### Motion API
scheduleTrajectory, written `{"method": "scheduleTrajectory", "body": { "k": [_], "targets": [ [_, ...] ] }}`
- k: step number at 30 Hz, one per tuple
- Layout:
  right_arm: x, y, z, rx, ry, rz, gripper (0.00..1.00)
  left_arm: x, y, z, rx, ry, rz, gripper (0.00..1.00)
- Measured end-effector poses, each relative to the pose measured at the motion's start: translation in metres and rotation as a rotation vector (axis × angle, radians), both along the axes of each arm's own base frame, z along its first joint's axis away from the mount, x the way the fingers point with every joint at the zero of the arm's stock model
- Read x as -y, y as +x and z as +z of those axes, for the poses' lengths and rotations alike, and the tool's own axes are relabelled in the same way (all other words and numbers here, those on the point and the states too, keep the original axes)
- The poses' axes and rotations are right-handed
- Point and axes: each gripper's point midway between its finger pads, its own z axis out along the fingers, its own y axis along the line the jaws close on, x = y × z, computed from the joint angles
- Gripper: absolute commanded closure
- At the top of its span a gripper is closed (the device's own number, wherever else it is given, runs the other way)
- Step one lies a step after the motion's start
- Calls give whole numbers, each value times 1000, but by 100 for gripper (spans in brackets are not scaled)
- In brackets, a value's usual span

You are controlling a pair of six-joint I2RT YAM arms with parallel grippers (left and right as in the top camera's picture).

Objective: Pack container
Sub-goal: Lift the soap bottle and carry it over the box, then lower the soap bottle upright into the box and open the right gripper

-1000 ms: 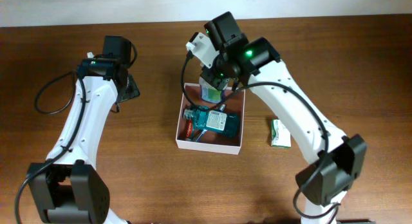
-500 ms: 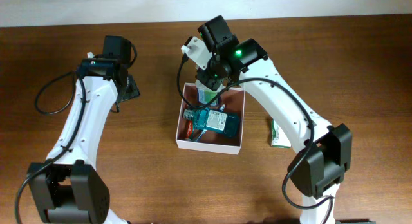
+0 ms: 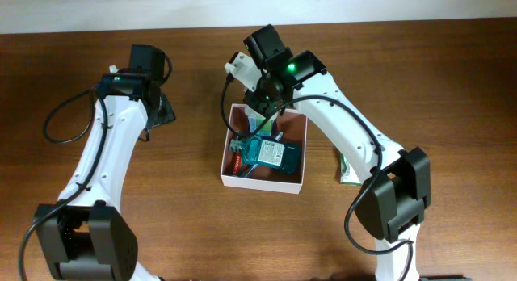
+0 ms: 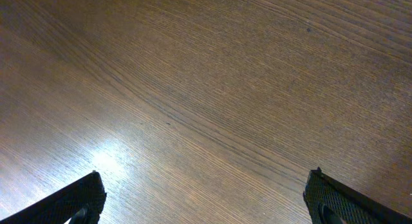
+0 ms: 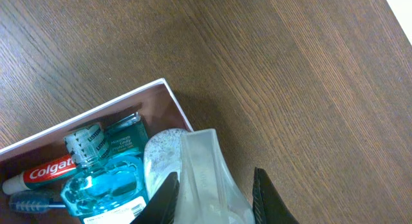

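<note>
The container (image 3: 262, 182) is a shallow square box with white walls, at the table's middle; its far corner shows in the right wrist view (image 5: 122, 105). Inside lie a blue mouthwash bottle (image 3: 273, 153) (image 5: 103, 188), a Colgate toothpaste tube (image 5: 45, 171) and a blue toothbrush (image 5: 29, 201). My right gripper (image 3: 262, 113) (image 5: 215, 192) is shut on a clear bottle with a frosted cap and holds it over the container's far edge. My left gripper (image 3: 157, 111) (image 4: 206, 198) is open and empty over bare wood, far to the left of the container.
A small green-and-white packet (image 3: 347, 169) lies on the table to the right of the container, partly under my right arm. The pale back wall runs along the table's far edge (image 3: 363, 6).
My right wrist has shifted a little to the left and turned, carrying the clear bottle over the container's far side. The left arm has not moved.
</note>
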Motion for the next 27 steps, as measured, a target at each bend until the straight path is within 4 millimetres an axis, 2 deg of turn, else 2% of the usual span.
{"method": "scheduleTrajectory", "body": {
  "k": [3,12,14,21,23,25,27],
  "targets": [
    [0,0,0,1,-2,6,55,0,0,0,0,0,0,1],
    [3,-4,-1,-17,-15,8,53,0,0,0,0,0,0,1],
    [3,-5,-1,-20,-16,7,47,0,0,0,0,0,0,1],
    [2,-3,2,-12,-12,6,34,0,0,0,0,0,0,1],
    [1,-1,8,-1,1,-6,29,0,0,0,0,0,0,1],
    [0,3,16,15,16,-23,21,0,0,0,0,0,0,1],
    [0,6,28,37,32,-56,19,0,0,0,0,0,0,1]
  ]
}}
